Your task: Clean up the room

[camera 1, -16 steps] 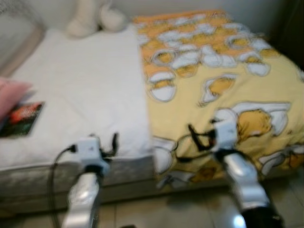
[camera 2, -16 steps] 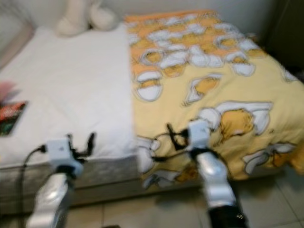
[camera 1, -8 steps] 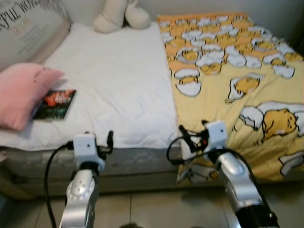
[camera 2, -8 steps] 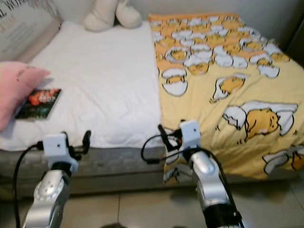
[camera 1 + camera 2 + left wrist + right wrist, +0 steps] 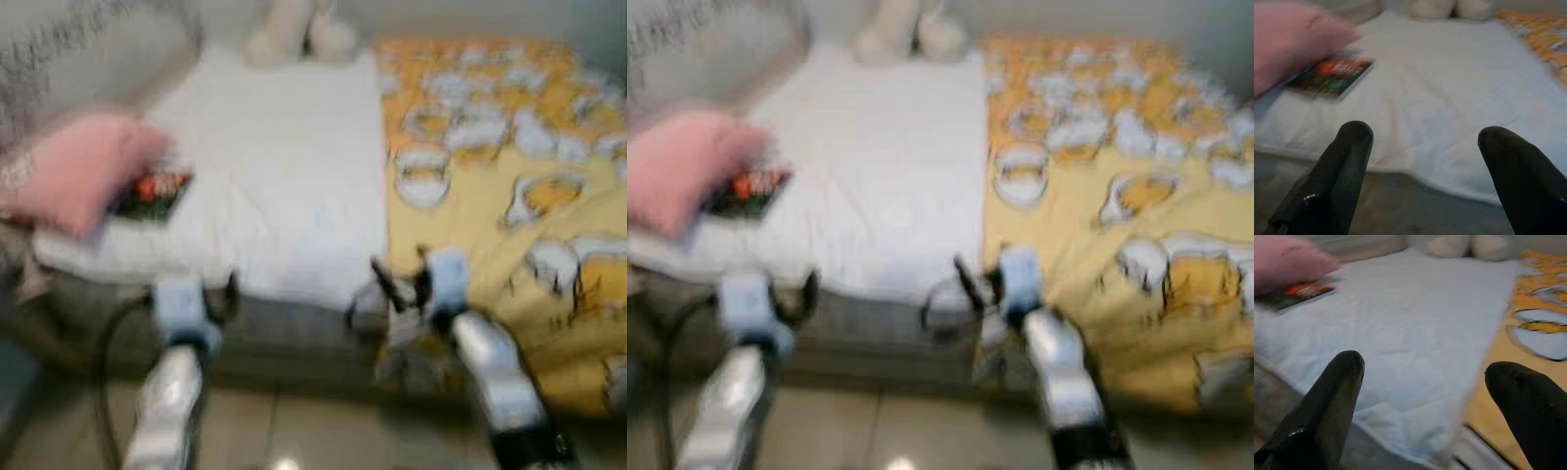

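- Head views blurred. Bed (image 5: 294,215) ahead of me, white sheet on its left half, yellow cartoon-print blanket (image 5: 509,196) on its right half.
- Far left on the sheet: pink pillow (image 5: 83,171) at the bed's left edge, a large grey pillow (image 5: 88,59) with lettering behind it.
- Book (image 5: 152,193) with a dark, red-marked cover lies flat on the sheet, touching the pink pillow's right side — one corner looks tucked under it.
- Cream plush toy (image 5: 294,29) at the far end of the bed, on the sheet just beside the blanket's edge.
- No bins or boxes to note; nothing sits inside anything.
- My left gripper (image 5: 1425,161) hovers in front of the mattress's near edge, aimed across the sheet. Fingers (image 5: 1347,161) spread wide, nothing between them, touching nothing. Book well ahead and off to one side.
- My right gripper (image 5: 1430,396) hovers at the near edge where sheet meets blanket. Fingers (image 5: 1337,391) likewise spread wide, empty — no contact with the bedding.
- Tiled floor (image 5: 294,431) under both arms.
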`<state>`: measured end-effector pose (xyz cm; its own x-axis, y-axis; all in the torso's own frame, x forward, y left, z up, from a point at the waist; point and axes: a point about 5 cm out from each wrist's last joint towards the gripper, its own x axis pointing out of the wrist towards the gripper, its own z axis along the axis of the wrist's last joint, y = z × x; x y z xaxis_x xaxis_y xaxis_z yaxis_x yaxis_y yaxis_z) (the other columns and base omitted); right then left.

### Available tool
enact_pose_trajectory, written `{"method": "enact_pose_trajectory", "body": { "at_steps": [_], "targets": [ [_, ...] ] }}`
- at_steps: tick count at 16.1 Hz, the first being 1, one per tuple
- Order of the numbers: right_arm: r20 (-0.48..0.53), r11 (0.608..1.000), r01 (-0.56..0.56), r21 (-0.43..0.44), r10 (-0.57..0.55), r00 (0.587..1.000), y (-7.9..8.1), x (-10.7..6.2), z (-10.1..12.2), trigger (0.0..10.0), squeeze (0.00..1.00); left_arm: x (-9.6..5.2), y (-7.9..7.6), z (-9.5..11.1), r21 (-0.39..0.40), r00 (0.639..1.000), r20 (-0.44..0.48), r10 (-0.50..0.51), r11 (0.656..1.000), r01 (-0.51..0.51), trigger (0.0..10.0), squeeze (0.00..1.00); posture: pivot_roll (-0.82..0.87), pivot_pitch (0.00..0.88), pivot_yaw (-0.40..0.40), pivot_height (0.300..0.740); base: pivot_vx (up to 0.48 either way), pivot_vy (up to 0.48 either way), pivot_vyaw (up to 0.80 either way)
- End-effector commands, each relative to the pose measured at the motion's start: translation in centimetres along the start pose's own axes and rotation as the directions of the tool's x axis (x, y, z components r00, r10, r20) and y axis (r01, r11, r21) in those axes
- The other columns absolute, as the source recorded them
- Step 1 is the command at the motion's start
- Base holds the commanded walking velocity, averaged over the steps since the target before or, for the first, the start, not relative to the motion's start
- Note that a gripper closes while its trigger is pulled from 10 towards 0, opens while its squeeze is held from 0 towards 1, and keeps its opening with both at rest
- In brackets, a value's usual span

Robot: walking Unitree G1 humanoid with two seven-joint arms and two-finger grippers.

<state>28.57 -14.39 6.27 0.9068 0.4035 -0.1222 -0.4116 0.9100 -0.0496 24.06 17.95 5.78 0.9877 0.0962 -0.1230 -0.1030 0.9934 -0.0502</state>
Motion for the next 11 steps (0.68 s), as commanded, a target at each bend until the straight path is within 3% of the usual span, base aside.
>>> {"method": "enact_pose_trajectory", "body": {
  "at_steps": [1, 3, 5, 6, 7, 9, 10, 11],
  "targets": [
    [0.006, 1.0, 0.004, -0.016, -0.004, 1.0, -0.6, 0.0, 0.4, 10.0, 0.11, 0.0, -0.2, 0.2, -0.032, 1.0, 0.009, 0.003, 0.999, -0.002, 10.0, 0.0, -0.1, 0.0, 0.072, 0.74, 0.0, -0.48, 0.46],
    [0.0, 1.0, 0.004, -0.01, -0.004, 1.0, -0.7, 0.1, 0.3, 10.0, 0.12, -0.4, 0.4, 0.1, -0.041, 1.0, 0.017, 0.02, 0.999, -0.019, 10.0, 0.0, -0.09, 0.0, 0.068, 0.74, 0.0, -0.48, 0.46],
    [-0.002, 0.999, 0.023, -0.031, -0.023, 1.0, -0.6, 0.5, 0.3, 10.0, 0.18, -0.3, 0.5, 0.2, -0.008, 0.999, 0.019, 0.027, 1.0, -0.027, 10.0, 0.0, -0.08, 0.0, 0.062, 0.74, 0.0, 0.0, 0.45],
    [-0.024, 0.993, 0.115, -0.022, -0.115, 0.993, -1.4, 0.6, 0.1, 10.0, 0.18, -0.1, 0.5, 0.4, 0.017, 0.999, 0.032, 0.034, 0.999, -0.035, 10.0, 0.0, -0.07, 0.0, 0.058, 0.74, 0.0, 0.0, 0.46],
    [-0.029, 0.985, 0.171, 0.01, -0.171, 0.985, -1.9, 0.5, 0.0, 10.0, 0.18, -0.1, 0.6, 0.6, 0.04, 0.998, 0.048, 0.042, 0.998, -0.044, 10.0, 0.0, -0.07, 0.0, 0.057, 0.74, 0.0, 0.0, 0.46],
    [-0.069, 0.913, 0.351, 0.207, -0.344, 0.936, -3.4, 0.1, -0.6, 10.0, 0.15, -0.3, 1.9, 0.7, 0.025, 0.992, 0.059, 0.113, 0.993, -0.114, 10.0, 0.0, -0.07, 0.0, 0.058, 0.74, 0.0, 0.0, 0.0],
    [-0.109, 0.89, 0.393, 0.233, -0.377, 0.92, -3.7, 0.1, -1.1, 10.0, 0.05, -0.4, 2.0, 0.6, 0.024, 0.991, 0.053, 0.121, 0.992, -0.122, 10.0, 0.0, -0.07, 0.0, 0.06, 0.74, 0.0, 0.0, 0.0],
    [-0.113, 0.89, 0.394, 0.23, -0.377, 0.919, -3.7, 0.1, -1.2, 10.0, 0.0, -0.4, 1.8, 0.6, 0.024, 0.992, 0.05, 0.119, 0.992, -0.12, 10.0, 0.0, -0.07, 0.0, 0.063, 0.74, 0.0, 0.0, 0.0]
  ]
}}
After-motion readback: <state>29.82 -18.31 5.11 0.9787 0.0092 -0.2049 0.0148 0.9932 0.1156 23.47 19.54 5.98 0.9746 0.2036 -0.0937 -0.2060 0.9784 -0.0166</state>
